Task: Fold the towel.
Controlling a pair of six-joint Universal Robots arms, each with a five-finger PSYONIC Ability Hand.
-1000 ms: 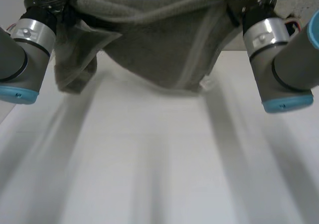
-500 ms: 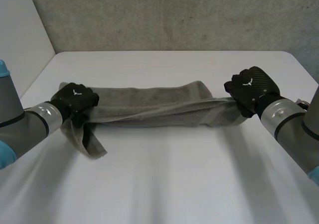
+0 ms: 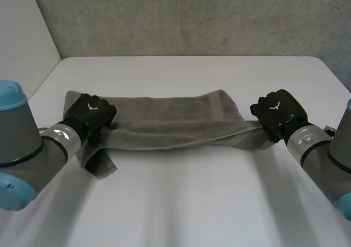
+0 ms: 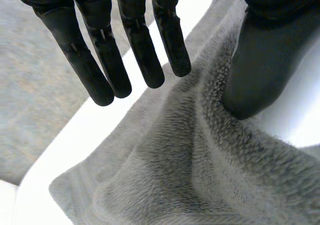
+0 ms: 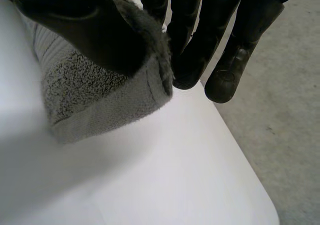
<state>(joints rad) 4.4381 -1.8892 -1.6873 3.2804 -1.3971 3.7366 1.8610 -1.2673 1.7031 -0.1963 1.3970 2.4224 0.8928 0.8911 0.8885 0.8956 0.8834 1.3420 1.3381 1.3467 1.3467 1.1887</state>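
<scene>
Right wrist view | right fingers (image 5: 192,40) pinch towel (image 5: 95,97) | left fingers (image 4: 143,50) straight

A white surface (image 3: 181,203) with rounded far corners lies under soft, even light. Behind it rises a rough grey wall (image 3: 192,16), mottled like concrete, and a plain white panel (image 3: 22,38) meets that wall at the left. Past the surface's edge lies a speckled grey floor (image 5: 285,135).

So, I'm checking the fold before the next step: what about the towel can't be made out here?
Head view: the left hand and right hand hide the towel parts under them.
Head view: the top layer hides how many layers lie beneath.
Right wrist view: the thumb covers part of the towel's end.
</scene>
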